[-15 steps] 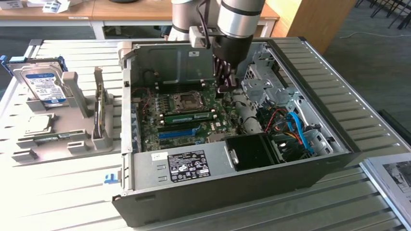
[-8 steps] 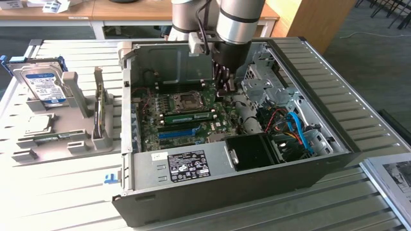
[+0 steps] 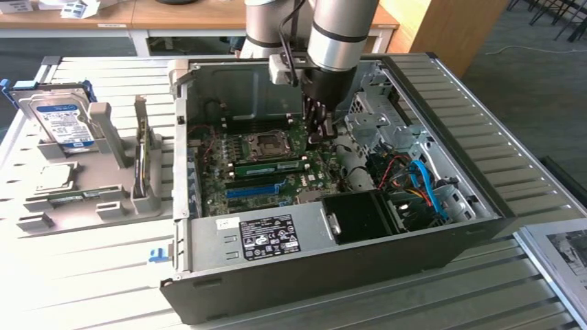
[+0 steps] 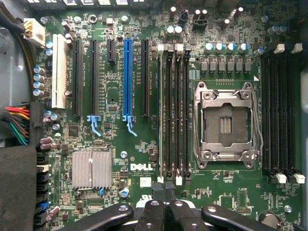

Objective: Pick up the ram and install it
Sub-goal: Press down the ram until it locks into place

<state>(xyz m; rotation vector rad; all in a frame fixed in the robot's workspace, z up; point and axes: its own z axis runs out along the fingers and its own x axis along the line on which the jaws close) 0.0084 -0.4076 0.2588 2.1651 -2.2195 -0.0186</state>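
Inside the case [image 3: 303, 271], the ram [image 3: 271, 166] sits slotted below the closed, empty end effector [image 3: 317, 134].

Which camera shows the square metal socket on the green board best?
The wrist view: it looks straight down on the socket, so its metal frame and open centre are plain. The exterior view shows it at a slant, inside the computer case.

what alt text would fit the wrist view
Top-down close view of a green Dell motherboard with an empty CPU socket, black memory slots beside it and a blue expansion slot; the shut end effector hangs over the board's edge.
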